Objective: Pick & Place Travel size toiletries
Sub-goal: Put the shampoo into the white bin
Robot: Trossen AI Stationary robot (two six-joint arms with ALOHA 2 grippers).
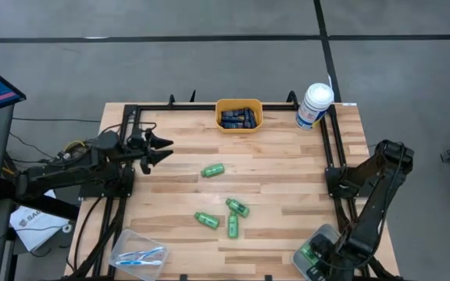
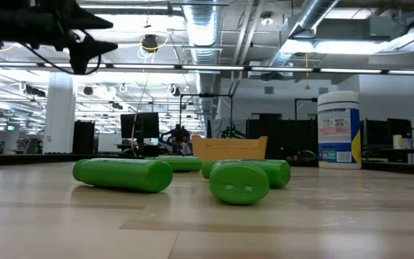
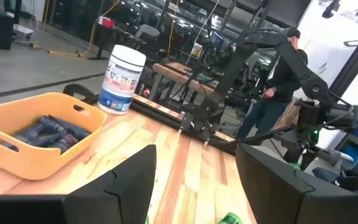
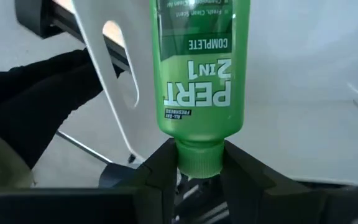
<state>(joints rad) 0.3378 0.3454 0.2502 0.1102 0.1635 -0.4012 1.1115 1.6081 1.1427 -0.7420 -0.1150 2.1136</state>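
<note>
high cam straight down, low cam level at tabletop, both share green bottles [image 1: 213, 169], wrist cams close

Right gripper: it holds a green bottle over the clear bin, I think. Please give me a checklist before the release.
1. Right gripper shut on a green bottle at its cap: ok.
2. Gripper over the clear bin at the near right corner: ok.
3. Bottle low enough to drop safely: cannot tell.
4. Left gripper open and far from the bin: ok.
5. Four bottles left on the table: not ok.
</note>
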